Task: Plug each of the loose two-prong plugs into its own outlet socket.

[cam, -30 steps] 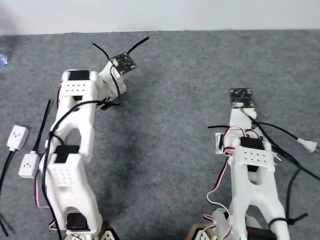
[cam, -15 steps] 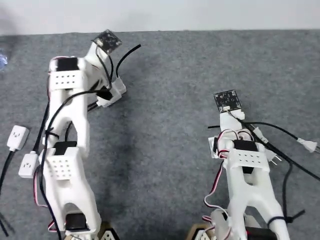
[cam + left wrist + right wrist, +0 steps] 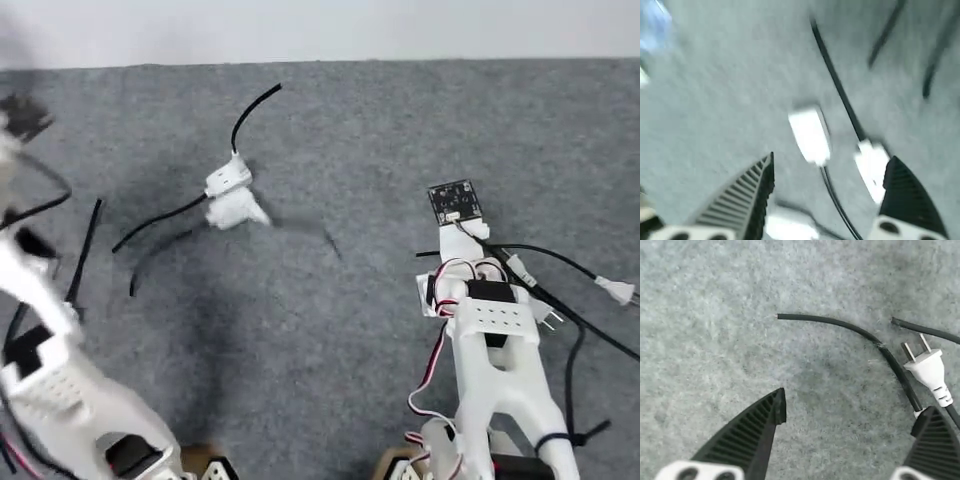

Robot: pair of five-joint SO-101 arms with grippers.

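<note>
I take the pair of white plastic connector pieces (image 3: 230, 183) lying touching in the middle of the grey fuzzy mat (image 3: 350, 130) as my reference. I cannot tell whether they are plugs or sockets. One thin black cord (image 3: 255, 105) runs from the pair toward the far edge, and another leaves it to the left.

The left arm (image 3: 50, 390) is well to the left of the pair, at the mat's left edge. In its wrist view the left gripper (image 3: 832, 160) is spread wide with nothing between its ribbed black fingers (image 3: 757, 192). Under it lie two white rectangular socket blocks (image 3: 810, 135), side by side but apart, with a black cable (image 3: 837, 87) passing between them. That view is smeared, so I can't make out their slots.

The right arm (image 3: 495, 340) stands well to the right of the pair and nearer to me, with its small square circuit board (image 3: 455, 202) at the front. The right gripper (image 3: 855, 400) is also spread and holds nothing. A white two-prong plug (image 3: 927, 369) lies flat on the mat just beside one fingertip, outside the gap, with its prongs pointing away from the wrist. A loose black cord end (image 3: 840, 324) curves across the mat next to it.

Farthest right of the pair, a white plug on a black lead (image 3: 615, 291) rests near the mat's edge. I can't say whether it is the same plug.
</note>
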